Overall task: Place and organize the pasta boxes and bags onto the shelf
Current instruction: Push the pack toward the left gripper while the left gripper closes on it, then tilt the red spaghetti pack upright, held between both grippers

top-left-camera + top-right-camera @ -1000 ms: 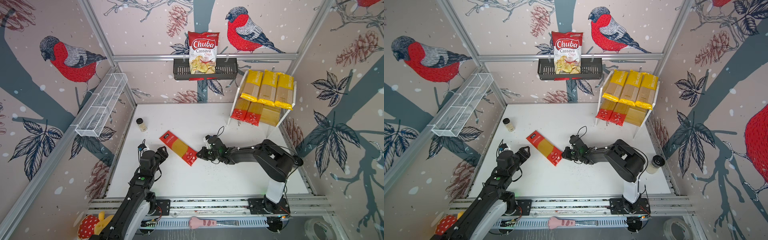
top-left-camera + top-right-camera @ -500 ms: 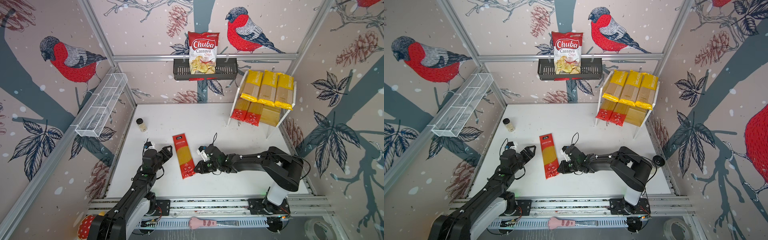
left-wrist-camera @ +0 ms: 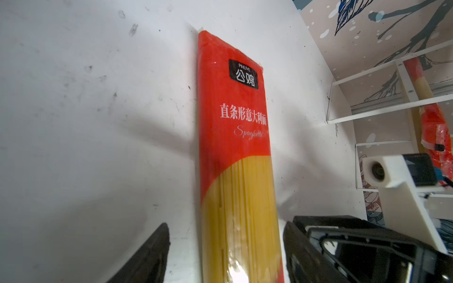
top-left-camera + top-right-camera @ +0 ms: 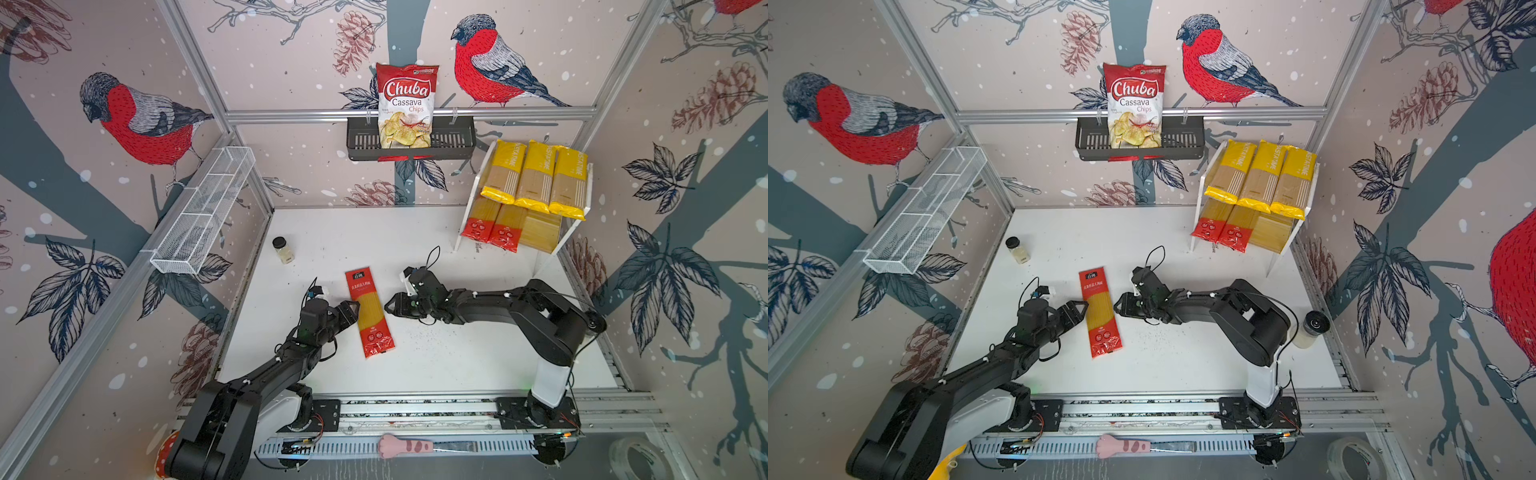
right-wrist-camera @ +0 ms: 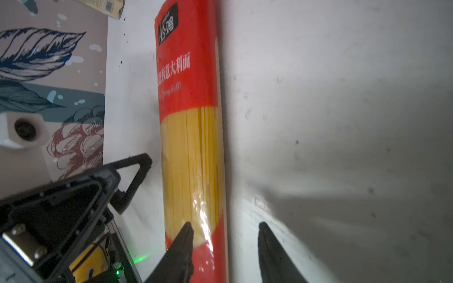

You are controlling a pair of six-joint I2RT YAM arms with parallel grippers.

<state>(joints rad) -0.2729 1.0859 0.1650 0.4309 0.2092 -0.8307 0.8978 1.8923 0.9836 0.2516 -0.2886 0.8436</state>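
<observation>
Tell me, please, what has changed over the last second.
The red spaghetti packet swung from slanted to nearly straight. The right claw, shut against it before, has opened beside its right edge. The left claw came up to its left edge, open. The shelf and chips bag are unchanged.

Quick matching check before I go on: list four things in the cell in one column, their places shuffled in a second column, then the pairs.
1. three yellow "PASTATIME" spaghetti packets
2. red-ended spaghetti packet showing its black label
3. red-and-white Chuba chips bag
4. small black-lidded glass jar

A. standing near the white table's left edge
B. in the black slotted basket
C. on the upper tier of the bamboo-board shelf
D. lying flat mid-table

Pairs: 1-C, 2-D, 3-B, 4-A.
</observation>
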